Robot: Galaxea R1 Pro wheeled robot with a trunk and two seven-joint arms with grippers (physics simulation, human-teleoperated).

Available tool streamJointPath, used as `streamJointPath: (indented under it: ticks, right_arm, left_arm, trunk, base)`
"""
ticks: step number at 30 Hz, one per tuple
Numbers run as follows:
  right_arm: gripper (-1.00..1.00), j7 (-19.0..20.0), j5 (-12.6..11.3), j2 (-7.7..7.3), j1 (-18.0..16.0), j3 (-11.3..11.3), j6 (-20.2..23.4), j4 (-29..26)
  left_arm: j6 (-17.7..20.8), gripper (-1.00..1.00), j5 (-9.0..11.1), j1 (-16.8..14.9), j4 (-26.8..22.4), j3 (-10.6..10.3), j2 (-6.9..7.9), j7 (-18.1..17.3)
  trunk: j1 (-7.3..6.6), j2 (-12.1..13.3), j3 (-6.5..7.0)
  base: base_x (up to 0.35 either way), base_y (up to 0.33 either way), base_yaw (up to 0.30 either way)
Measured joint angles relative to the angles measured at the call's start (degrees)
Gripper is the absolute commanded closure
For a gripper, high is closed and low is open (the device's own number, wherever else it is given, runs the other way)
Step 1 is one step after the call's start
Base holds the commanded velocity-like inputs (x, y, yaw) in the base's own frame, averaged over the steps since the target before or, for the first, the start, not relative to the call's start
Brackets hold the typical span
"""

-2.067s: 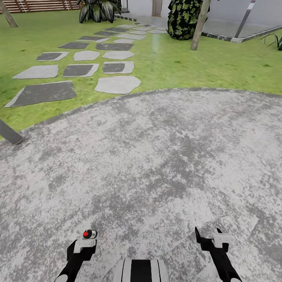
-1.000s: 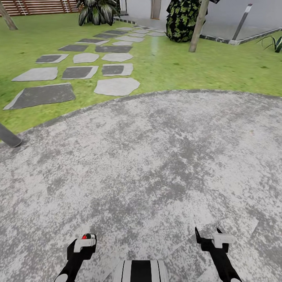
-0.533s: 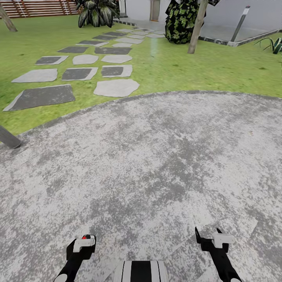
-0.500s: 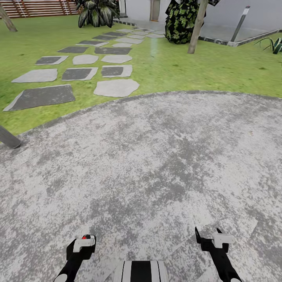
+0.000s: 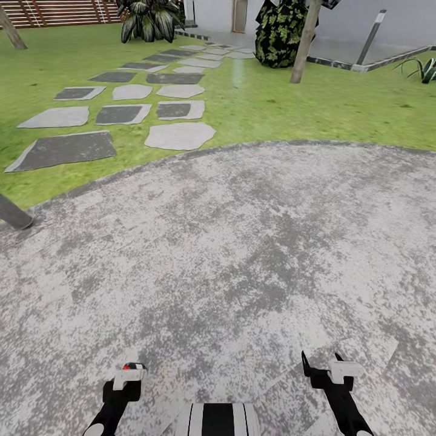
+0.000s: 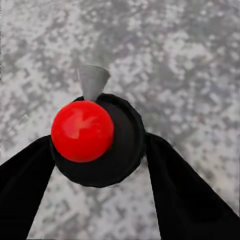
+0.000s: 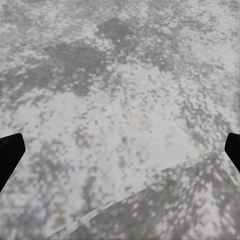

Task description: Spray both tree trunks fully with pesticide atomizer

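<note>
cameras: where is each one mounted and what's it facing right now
Head view: on the robot's head, looking forward and down over grey paving to the lawn; left gripper and right gripper show.
Left wrist view: looks along its fingers clamping the atomizer.
Right wrist view: looks down between spread fingertips.
All share the paving.

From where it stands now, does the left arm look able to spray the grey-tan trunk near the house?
Probably not. The left gripper holds the atomizer low by the base, while the trunk stands far across paving and lawn.
</note>
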Motion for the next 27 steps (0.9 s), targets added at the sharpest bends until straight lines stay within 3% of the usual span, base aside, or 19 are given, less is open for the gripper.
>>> streamJointPath:
  ticks: [19, 27]
  right_arm:
    - [-1.00, -0.06, 0.00, 0.00, -0.02, 0.00, 0.00, 0.06]
    - [-1.00, -0.06, 0.05, 0.00, -0.04, 0.00, 0.00, 0.09]
  left_arm:
    - [-0.04, 1.00, -0.09, 0.00, -0.09, -0.06, -0.08, -0.02]
    - [-0.06, 1.00, -0.10, -0.01, -0.10, -0.02, -0.08, -0.02]
  trunk:
    - [0.00, 0.00, 0.00]
    - [-0.21, 0.10, 1.76]
  base:
    - [0.000, 0.000, 0.000]
    - [0.000, 0.000, 0.000]
